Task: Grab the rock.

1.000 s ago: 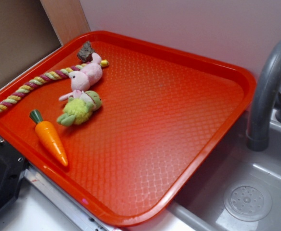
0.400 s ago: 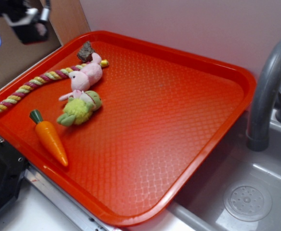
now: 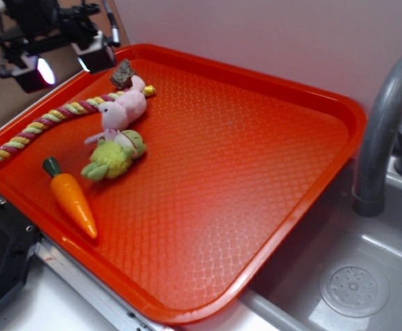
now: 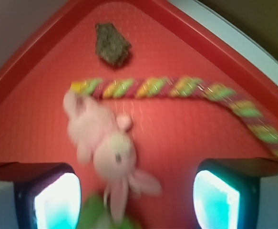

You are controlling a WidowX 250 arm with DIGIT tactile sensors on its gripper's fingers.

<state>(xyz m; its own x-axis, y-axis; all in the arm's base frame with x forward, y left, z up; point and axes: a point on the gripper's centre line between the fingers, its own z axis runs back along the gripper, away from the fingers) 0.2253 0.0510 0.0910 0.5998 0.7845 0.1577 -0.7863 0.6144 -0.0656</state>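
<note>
The gripper (image 3: 66, 62) hangs above the tray's far left corner, fingers spread, holding nothing. On the red tray (image 3: 256, 207), nearest first: one carrot (image 3: 72, 197), one green plush (image 3: 114, 157), one pink bunny (image 3: 123, 108), one braided rope (image 3: 56, 116), then the rock (image 3: 123, 73), its narrower end toward the corner.

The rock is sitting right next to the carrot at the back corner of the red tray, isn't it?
Not quite. The rock does sit at the back corner of the red tray, but its neighbours are the pink plush bunny and the end of the rope toy. The carrot lies far off, near the front edge. The exterior view shows this.
</note>
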